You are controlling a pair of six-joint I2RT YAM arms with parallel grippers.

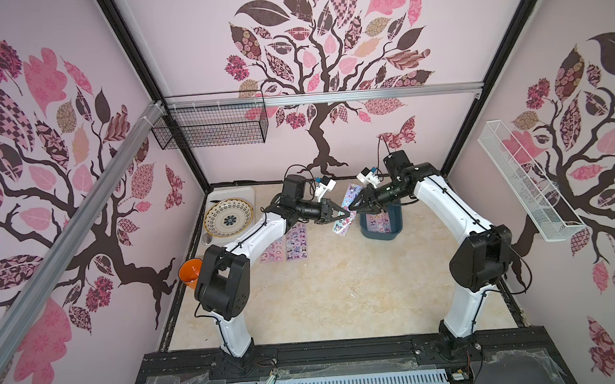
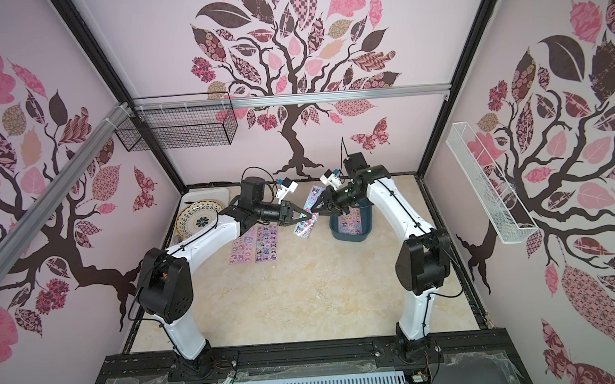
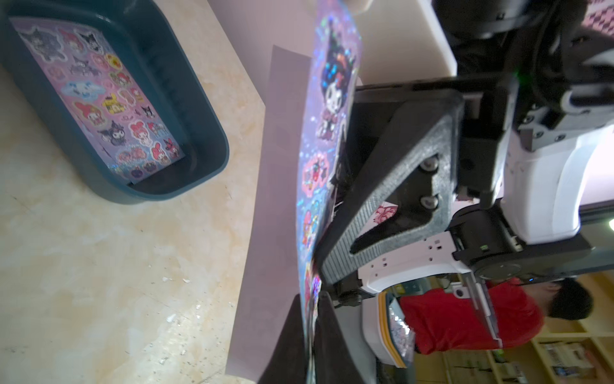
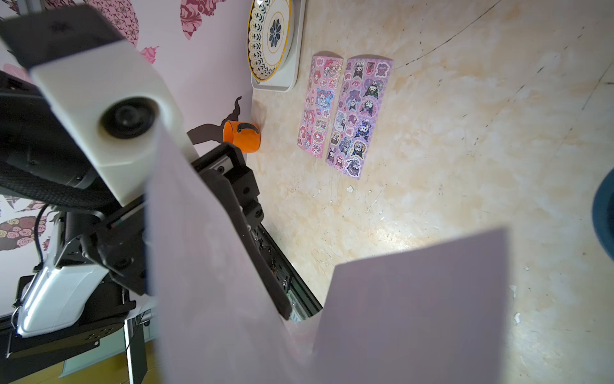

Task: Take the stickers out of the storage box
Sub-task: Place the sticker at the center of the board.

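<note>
- My left gripper (image 1: 345, 216) is clamped shut on 1 shiny purple-blue sticker sheet (image 1: 352, 195), held up in the air between the 2 arms, just beside the storage box (image 1: 380, 238).
- In the left wrist view I can see my 2 fingers (image 3: 285, 352) pinching one end of it, printed side showing.
- The right gripper (image 1: 352, 206) is pressed right up to that same sheet from the other side. Honestly can't tell if it's gripping or loose.
- The box sits on the table (image 1: 340, 288) at the back right, with more stickers (image 1: 380, 221) lying flat inside.
- 2 more are outside the box, a pink sheet (image 1: 274, 250) and a purple sheet (image 1: 297, 242), flat side by side under the left arm.
</note>
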